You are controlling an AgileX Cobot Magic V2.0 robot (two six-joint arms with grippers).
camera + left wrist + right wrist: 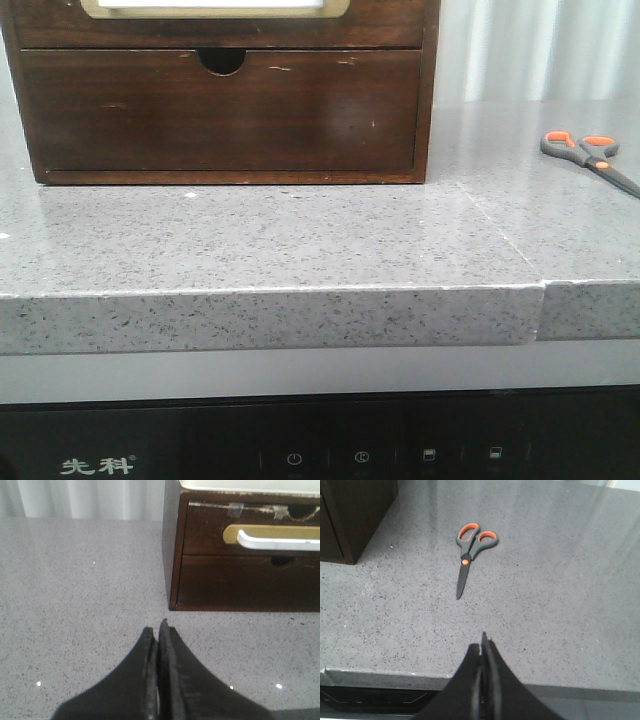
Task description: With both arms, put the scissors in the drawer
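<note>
The small grey-handled scissors with orange-lined loops (470, 550) lie flat on your speckled grey stone counter (300, 240), far right, well apart from your right gripper (483, 642), whose fingers look pressed together, holding nothing; the blades point toward it.

Front view low; wrists overlook countertop (300, 240), seemingly.

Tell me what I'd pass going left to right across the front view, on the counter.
Wooden chest with its notched lower drawer → bare stretch of grey counter → scissors at the far right edge.
</note>
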